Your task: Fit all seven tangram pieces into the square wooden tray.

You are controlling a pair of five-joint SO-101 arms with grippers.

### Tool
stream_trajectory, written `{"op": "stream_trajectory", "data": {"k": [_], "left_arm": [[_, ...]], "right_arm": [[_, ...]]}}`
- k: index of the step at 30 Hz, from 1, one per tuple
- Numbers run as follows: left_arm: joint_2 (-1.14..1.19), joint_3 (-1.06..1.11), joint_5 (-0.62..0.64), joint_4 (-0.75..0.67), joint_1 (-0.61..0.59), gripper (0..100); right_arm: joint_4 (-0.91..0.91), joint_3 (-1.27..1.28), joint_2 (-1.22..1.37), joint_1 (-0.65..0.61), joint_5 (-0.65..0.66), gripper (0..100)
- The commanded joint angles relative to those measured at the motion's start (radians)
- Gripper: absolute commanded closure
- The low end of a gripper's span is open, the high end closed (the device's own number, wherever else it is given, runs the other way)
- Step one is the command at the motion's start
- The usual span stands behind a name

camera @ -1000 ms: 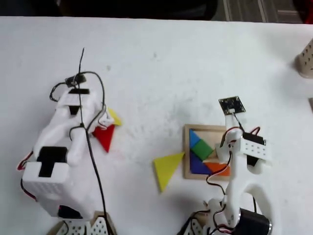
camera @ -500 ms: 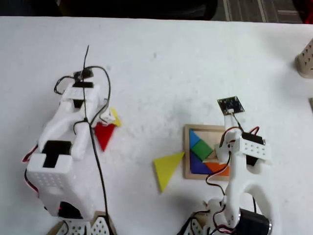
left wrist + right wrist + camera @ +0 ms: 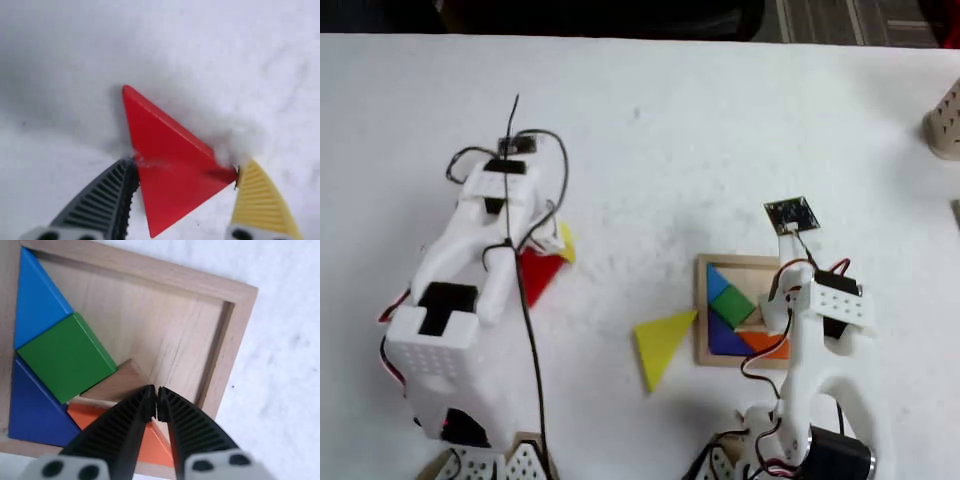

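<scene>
The left tool [image 3: 185,170] is clamped on the red triangle [image 3: 165,145], its dark finger against one edge and its yellow finger against the far corner. The piece lies flat on the white tabletop [image 3: 670,150], so to my eye this grip is for sliding or lifting it. From overhead, that red triangle [image 3: 542,272] sits well away from the wooden tray [image 3: 750,260], out on the left arm's side, with open tabletop to cross before it can be fitted. The right tool [image 3: 156,400] hangs over the tray with its fingers pressed together and nothing between them. It sits low above the pieces, perhaps parked there or ready to nudge something square. Beneath it the tray already holds a light blue triangle [image 3: 40,300], a green square [image 3: 65,357], a dark blue triangle [image 3: 32,410], an orange piece [image 3: 85,417] and what looks like a plain wood-coloured piece [image 3: 117,382]. All are packed toward one side so that the bare boards along the opposite rim [image 3: 232,340] stay open. A yellow triangle [image 3: 660,345] rests just outside the tray on the left arm's side, one corner at the frame. I would guess the empty half is being saved for these two outside triangles.
</scene>
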Motion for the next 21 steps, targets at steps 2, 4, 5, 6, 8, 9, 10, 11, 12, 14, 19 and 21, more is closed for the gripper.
{"op": "stream_trajectory", "data": {"k": [2, 4, 5, 6, 8, 9, 10, 11, 12, 14, 19, 21], "left_arm": [[-0.021, -0.107, -0.017, 0.104, 0.071, 80], [-0.021, -0.138, -0.017, 0.129, 0.073, 80], [-0.021, -0.152, -0.017, 0.138, 0.073, 80], [-0.021, -0.164, -0.017, 0.146, 0.073, 80], [-0.019, -0.183, -0.017, 0.157, 0.077, 80], [-0.019, -0.192, -0.017, 0.158, 0.088, 80], [-0.019, -0.199, -0.017, 0.166, 0.101, 80], [-0.019, -0.209, -0.017, 0.173, 0.116, 80], [-0.019, -0.219, -0.017, 0.184, 0.137, 80], [-0.019, -0.242, -0.017, 0.203, 0.188, 80], [-0.019, -0.298, -0.017, 0.215, 0.344, 80], [-0.019, -0.313, -0.017, 0.215, 0.404, 80]], "right_arm": [[0.015, 0.02, -0.004, -0.025, 0.009, 98.1], [0.015, 0.02, -0.004, -0.025, 0.009, 98.1], [0.013, 0.02, -0.004, -0.025, 0.009, 98.1], [0.013, 0.02, -0.004, -0.025, 0.009, 98.1], [0.013, 0.02, -0.004, -0.025, 0.009, 98.1], [0.012, 0.02, -0.004, -0.025, 0.009, 98.1], [0.012, 0.02, -0.004, -0.025, 0.009, 98.1], [0.012, 0.02, -0.004, -0.025, 0.009, 98.1], [0.012, 0.02, -0.004, -0.022, 0.008, 98.1], [0.01, 0.015, -0.004, -0.008, 0.002, 98.1], [0.01, -0.034, -0.001, 0.15, -0.101, 98.1], [0.01, -0.04, -0.002, 0.259, -0.086, 98.0]]}}
